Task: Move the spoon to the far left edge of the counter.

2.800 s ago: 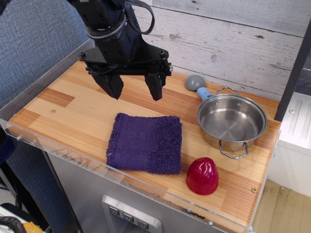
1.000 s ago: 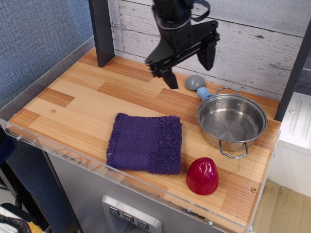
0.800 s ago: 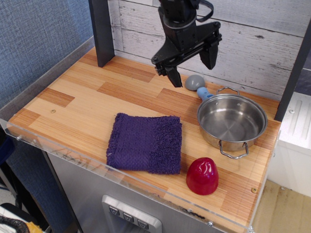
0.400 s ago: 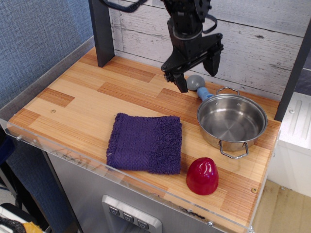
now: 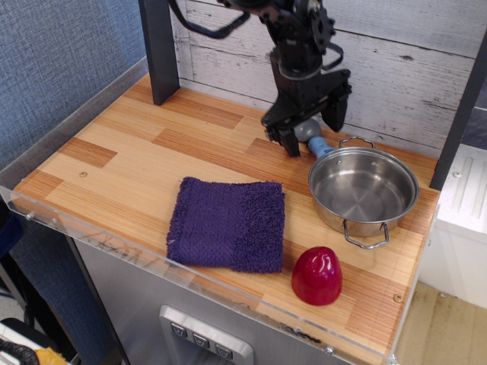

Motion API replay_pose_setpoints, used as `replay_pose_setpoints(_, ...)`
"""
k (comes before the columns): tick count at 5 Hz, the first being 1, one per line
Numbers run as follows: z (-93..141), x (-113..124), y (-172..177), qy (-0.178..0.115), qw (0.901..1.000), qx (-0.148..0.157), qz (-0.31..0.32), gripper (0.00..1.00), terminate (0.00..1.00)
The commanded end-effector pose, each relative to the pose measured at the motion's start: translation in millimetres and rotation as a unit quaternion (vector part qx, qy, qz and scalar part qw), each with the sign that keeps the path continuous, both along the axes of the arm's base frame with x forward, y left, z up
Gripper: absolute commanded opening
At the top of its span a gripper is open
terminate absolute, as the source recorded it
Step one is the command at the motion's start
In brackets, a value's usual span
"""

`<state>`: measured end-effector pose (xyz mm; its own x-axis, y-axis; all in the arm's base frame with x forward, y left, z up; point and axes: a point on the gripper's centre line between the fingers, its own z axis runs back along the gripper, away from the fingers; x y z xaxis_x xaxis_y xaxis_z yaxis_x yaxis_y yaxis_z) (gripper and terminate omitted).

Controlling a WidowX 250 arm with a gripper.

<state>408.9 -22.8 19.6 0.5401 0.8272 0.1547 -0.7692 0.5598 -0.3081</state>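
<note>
The spoon (image 5: 319,145) lies at the back of the wooden counter (image 5: 122,163), grey bowl toward the wall and light-blue handle pointing at the pot. My gripper (image 5: 312,128) is open and hangs low over the spoon, with one finger (image 5: 291,141) to the left of the bowl and the other (image 5: 333,114) to its right near the wall. The jaws straddle the spoon's bowl without closing on it. I cannot tell whether the fingers touch the counter.
A steel pot (image 5: 363,190) stands just right of the spoon. A purple towel (image 5: 227,224) lies at the front middle, and a red egg-shaped object (image 5: 316,275) sits at the front right. A dark post (image 5: 157,49) stands at the back left. A clear acrylic edge (image 5: 152,255) rims the front.
My gripper has moved from the left middle of the counter to the right and back, then down, until its open fingers stand on either side of the spoon. The spoon has not moved.
</note>
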Motion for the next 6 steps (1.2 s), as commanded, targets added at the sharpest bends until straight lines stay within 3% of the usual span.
replay_pose_setpoints(1,3.0,1.6,-12.8,-0.005,0.9999,0.006,-0.015,1.0,0.0)
replay_pose_setpoints(2,5.3,0.7,-14.3,0.005,0.9992,0.024,-0.032,0.0,0.0)
replay_pose_setpoints(4,16.4,-2.5,-14.6,0.004,0.9987,0.033,-0.038,0.0,0.0)
replay_pose_setpoints(6,46.0,1.8,-13.6,-0.026,0.9969,0.031,-0.067,0.0,0.0)
